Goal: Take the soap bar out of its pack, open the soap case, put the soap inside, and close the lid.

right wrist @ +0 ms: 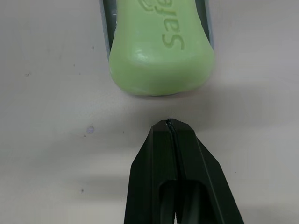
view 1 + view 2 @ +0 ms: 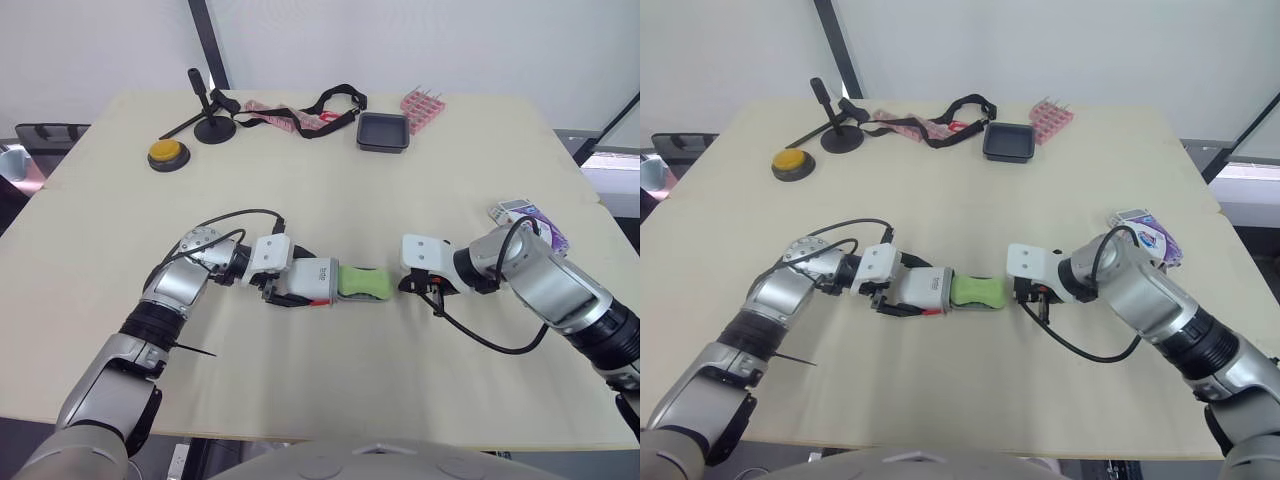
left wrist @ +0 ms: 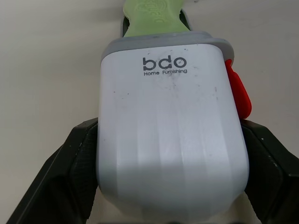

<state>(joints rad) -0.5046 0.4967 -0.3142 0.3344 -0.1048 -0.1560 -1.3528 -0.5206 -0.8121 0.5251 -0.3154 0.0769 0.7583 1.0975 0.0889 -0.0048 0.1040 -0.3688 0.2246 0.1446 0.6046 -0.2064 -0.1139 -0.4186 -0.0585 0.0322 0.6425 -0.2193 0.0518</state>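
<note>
My left hand (image 2: 292, 289) clamps the soap case (image 3: 170, 140) steady on the counter (image 2: 330, 180) so my right hand (image 1: 170, 127), closed tight, can likely nudge the protruding soap (image 1: 161, 51) in.

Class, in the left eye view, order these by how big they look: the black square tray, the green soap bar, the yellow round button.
1. Black square tray and green soap bar: about alike, not ranked; the soap is nearer the camera, one end in the white soap case.
2. Yellow round button: smallest.
</note>
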